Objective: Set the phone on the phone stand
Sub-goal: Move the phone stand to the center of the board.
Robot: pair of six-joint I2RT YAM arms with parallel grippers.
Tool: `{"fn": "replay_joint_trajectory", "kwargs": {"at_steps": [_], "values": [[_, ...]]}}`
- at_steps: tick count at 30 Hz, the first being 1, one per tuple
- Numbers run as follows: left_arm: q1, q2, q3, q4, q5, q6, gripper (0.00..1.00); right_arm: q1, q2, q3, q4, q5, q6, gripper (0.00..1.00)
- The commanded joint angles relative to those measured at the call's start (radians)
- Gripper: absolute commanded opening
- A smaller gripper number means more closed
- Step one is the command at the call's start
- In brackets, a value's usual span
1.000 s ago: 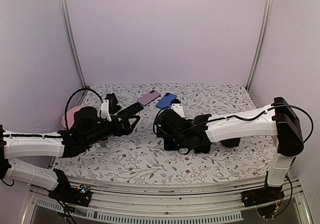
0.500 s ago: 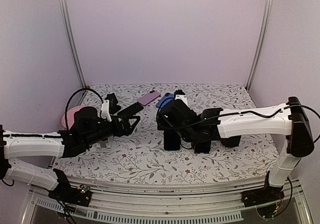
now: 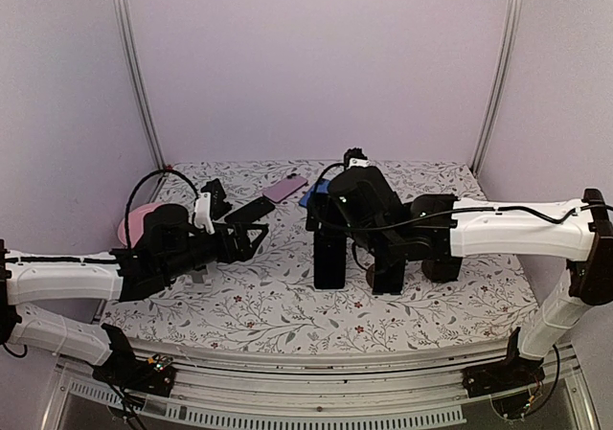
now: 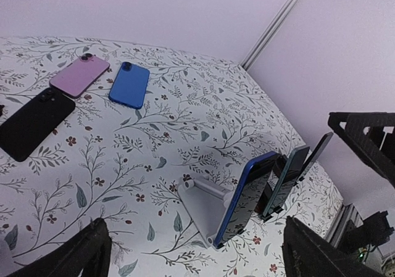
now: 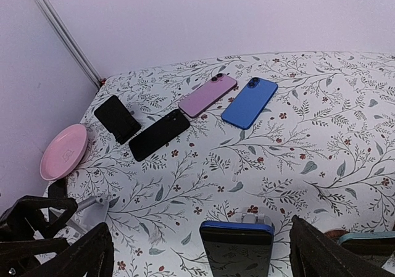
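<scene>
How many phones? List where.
6: pink phone, blue phone, black phone flat at back; three upright phones on stands mid-table. Leaning black slab far left may be another.

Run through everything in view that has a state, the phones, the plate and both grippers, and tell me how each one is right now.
Left gripper: open, empty.
Right gripper: open, empty.
Blue-edged phone: propped upright on the white stand.
Teal-edged phone: standing upright beside it.
Pink phone: lying flat, back up.
Blue phone: lying flat, back up.
Flat black phone: lying flat, back up.
Pink plate: empty.
</scene>
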Motion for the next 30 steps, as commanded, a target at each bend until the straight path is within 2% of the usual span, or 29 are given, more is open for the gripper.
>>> {"fn": "replay_joint_trajectory", "kwargs": {"at_steps": [1,9,16,25,30], "values": [[0.016,-0.027,0.031,-0.036,0.003,0.011,0.97,0.006,-0.052,-0.030,0.018,-0.009,-0.038,0.99],[0.024,-0.093,0.045,-0.112,0.003,-0.001,0.97,0.004,-0.103,-0.047,0.010,-0.044,-0.067,0.99],[0.044,-0.135,0.065,-0.214,-0.053,-0.024,0.97,0.005,-0.152,-0.068,0.001,-0.072,-0.082,0.99],[0.066,-0.198,0.060,-0.498,-0.283,-0.161,0.97,0.003,-0.195,-0.088,-0.010,-0.085,-0.095,0.99],[0.080,-0.261,0.000,-0.574,-0.363,-0.209,0.97,0.002,-0.197,-0.090,-0.009,-0.086,-0.094,0.99]]}}
